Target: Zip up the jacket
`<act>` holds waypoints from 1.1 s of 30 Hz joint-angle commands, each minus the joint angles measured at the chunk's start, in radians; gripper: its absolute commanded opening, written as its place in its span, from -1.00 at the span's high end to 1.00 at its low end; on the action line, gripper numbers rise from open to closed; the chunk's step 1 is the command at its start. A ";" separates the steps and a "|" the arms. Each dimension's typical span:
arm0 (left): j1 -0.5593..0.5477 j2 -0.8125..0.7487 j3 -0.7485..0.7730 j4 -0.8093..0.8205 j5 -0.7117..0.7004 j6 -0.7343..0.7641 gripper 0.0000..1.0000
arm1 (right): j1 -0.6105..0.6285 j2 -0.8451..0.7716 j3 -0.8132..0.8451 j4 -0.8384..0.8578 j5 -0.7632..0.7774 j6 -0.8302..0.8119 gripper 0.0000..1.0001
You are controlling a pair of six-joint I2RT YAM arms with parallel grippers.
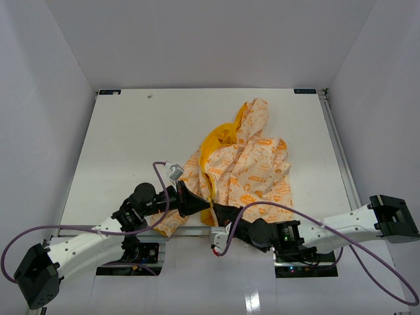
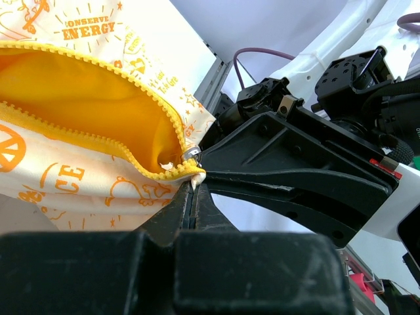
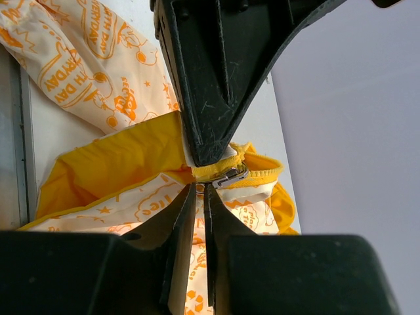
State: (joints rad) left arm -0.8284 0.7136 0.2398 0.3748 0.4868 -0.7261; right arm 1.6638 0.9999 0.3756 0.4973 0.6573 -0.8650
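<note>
Left gripper (image 2: 193, 186): black 2-finger gripper, clenched on the bottom hem corner of the jacket, right at the zipper's lower end.
Right gripper (image 3: 200, 187): black 2-finger gripper, its fingers a thin slit apart at the yellow zipper tape. Whether it truly grips cannot be told.
Jacket (image 1: 252, 167): small, soft, cream-white jacket with orange print and yellow lining. It lies unzipped on the white table (image 1: 131, 144), right of centre, hem at the near edge, hood toward the far edge.
Slider (image 3: 230, 176): small metal zipper slider at the zipper's base, just beside both grippers' tips.
Handling: judged light, limp and quick to bunch, so the teeth need tension to mesh.
Hold: judged best with 1 gripper pinning the hem below the slider and the other on the slider's pull.
</note>
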 commanded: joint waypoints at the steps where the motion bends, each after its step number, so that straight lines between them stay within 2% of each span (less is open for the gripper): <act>1: -0.007 -0.008 0.003 0.009 0.043 -0.008 1.00 | 0.000 -0.029 -0.001 0.077 0.069 -0.002 0.64; 4: -0.006 0.006 0.007 0.010 0.045 -0.007 1.00 | 0.002 -0.035 -0.006 0.084 0.075 -0.003 0.52; 20: -0.006 0.030 0.004 0.027 0.044 -0.007 1.00 | 0.005 -0.058 -0.027 0.146 0.070 -0.019 0.49; 24: -0.006 0.025 0.004 0.023 0.041 -0.009 1.00 | 0.016 -0.074 -0.015 0.050 0.039 0.036 0.21; 28: -0.007 0.017 0.006 0.018 0.041 -0.009 1.00 | 0.033 -0.087 0.026 -0.062 0.016 0.085 0.04; 33: -0.006 0.009 0.006 0.013 0.042 -0.014 1.00 | 0.044 -0.072 0.023 -0.057 0.014 0.066 0.00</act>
State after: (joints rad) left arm -0.8295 0.7415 0.2398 0.3882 0.5095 -0.7283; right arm 1.6968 0.9283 0.3591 0.4414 0.6757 -0.8126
